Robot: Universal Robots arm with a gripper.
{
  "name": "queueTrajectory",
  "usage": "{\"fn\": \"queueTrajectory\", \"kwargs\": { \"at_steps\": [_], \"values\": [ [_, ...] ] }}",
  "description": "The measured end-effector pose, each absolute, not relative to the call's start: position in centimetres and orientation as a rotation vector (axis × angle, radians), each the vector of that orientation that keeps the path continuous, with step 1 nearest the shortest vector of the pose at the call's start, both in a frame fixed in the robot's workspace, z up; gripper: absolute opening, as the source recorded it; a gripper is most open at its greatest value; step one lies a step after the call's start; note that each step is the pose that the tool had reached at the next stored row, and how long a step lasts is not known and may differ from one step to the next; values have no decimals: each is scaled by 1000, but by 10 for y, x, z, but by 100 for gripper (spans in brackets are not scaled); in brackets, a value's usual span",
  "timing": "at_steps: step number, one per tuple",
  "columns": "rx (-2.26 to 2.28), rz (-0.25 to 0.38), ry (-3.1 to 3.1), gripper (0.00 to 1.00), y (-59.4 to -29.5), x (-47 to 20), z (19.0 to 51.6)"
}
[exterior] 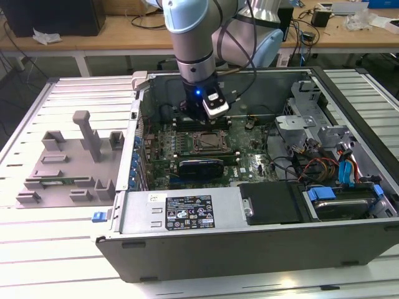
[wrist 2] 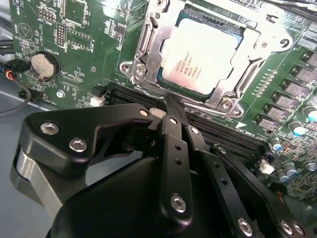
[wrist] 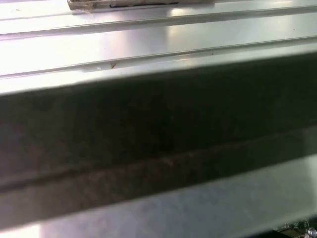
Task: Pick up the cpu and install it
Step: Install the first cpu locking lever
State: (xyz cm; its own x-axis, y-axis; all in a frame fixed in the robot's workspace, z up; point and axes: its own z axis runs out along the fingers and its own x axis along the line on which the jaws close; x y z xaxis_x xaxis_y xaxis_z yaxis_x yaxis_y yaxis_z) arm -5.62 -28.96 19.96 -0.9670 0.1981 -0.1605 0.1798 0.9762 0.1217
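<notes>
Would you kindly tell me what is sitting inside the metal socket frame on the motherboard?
The cpu, silvery top up, lies flat inside the socket frame in the second wrist view. The contacts beneath it are covered. The gripper sits just beside the frame.

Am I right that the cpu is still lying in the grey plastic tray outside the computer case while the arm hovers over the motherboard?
Not quite. The cpu is already seated in the metal-framed socket on the motherboard, as the second wrist view shows. The arm does hang over the motherboard inside the computer case.

Silvery cpu (wrist 2: 200,58) in a metal-framed socket (wrist 2: 143,52) on the green motherboard (wrist 2: 74,44), black gripper (wrist 2: 171,106)
</notes>
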Motion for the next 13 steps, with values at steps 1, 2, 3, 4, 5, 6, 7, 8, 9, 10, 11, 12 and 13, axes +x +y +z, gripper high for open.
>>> {"fn": "queueTrajectory", "kwargs": {
  "at_steps": [1,2,3,4,5,6,7,8,9,10,11,12,13],
  "values": [
    [285,156,2950,11,-289,-56,199],
    [285,156,2949,11,-289,-56,198],
    [285,154,2949,11,-290,-56,198],
    [286,154,2949,11,-290,-56,198],
    [286,154,2949,11,-290,-56,198],
    [286,155,2948,11,-290,-56,198],
    [286,156,2948,11,-289,-56,198],
    [287,158,2948,11,-289,-56,198],
    [287,163,2948,11,-290,-56,198],
    [287,168,2948,11,-290,-56,198],
    [288,174,2948,11,-289,-56,198],
    [288,175,2948,11,-289,-56,198],
    [288,175,2948,11,-289,-56,198]
  ]
}}
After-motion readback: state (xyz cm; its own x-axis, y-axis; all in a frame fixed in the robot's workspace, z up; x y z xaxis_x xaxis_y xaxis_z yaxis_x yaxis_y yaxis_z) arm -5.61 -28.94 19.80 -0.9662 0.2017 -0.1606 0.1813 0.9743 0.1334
